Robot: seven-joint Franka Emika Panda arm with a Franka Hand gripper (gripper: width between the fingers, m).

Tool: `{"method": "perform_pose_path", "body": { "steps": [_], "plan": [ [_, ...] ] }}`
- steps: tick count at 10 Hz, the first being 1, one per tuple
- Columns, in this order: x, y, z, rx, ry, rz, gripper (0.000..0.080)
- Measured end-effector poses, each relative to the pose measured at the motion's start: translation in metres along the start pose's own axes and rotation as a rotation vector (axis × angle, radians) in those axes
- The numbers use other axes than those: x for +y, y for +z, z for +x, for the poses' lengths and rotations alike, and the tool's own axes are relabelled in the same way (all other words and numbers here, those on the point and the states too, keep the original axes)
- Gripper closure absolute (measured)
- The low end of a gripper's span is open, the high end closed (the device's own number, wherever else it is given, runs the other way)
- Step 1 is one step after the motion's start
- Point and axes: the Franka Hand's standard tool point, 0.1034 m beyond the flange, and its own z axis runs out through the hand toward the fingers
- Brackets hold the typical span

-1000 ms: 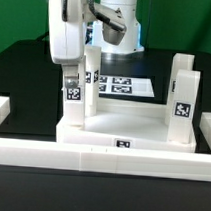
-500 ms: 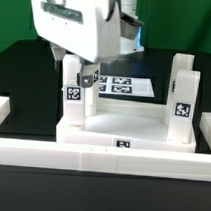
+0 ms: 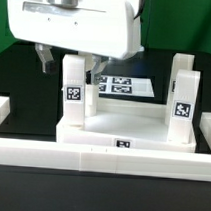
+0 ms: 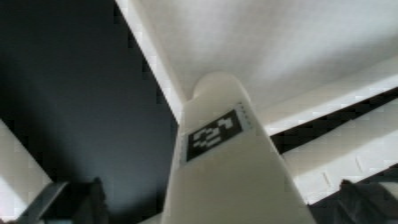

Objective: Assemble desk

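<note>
On the exterior view's left, one white leg [image 3: 74,92] stands up in the near left corner of the tabletop [image 3: 128,123]. My gripper [image 3: 64,59] hangs right above that leg with its fingers [image 3: 43,58] spread wide, and I am holding nothing. In the wrist view the leg [image 4: 228,150] points up between my fingers. The marker board [image 3: 123,85] lies flat behind. On the right, another leg [image 3: 183,101] stands up. The low white wall [image 3: 101,151] runs along the near side.
</note>
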Motion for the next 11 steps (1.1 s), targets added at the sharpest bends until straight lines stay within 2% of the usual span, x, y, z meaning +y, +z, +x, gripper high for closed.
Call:
{"method": "perform_pose_path", "body": {
  "steps": [7, 9, 11],
  "plan": [
    [-0.0004, 0.0004, -0.0007, -0.003, -0.457, -0.012, 0.0150],
    [-0.0006, 0.0006, -0.0010, -0.004, -0.493, -0.016, 0.0150],
    [-0.0001, 0.0006, -0.0008, -0.004, -0.488, -0.016, 0.0411]
  ]
}}
